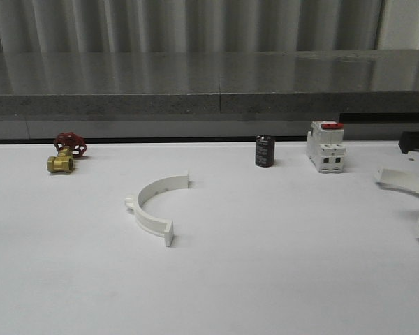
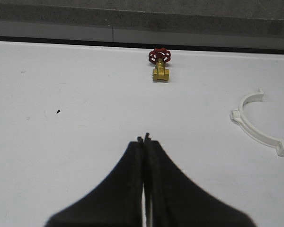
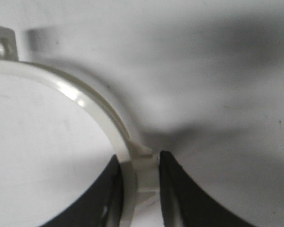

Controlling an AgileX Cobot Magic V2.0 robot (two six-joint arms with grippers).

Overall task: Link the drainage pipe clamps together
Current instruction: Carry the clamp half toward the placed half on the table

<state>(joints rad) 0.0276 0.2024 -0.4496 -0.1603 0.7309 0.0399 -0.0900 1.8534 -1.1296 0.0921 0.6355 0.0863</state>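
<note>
Grip feels solid with my right hand (image 3: 141, 182) clamped on one clamp half (image 3: 90, 106) at the bench's (image 1: 265, 279) right edge, left hand (image 2: 144, 138) closed empty, so I'd line tabs squarely with the other half (image 1: 153, 206) mid-bench.

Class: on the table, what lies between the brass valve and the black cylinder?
In the front view, one clamp half lies between the valve and the cylinder, though nearer the camera than both; otherwise bare white table.
</note>
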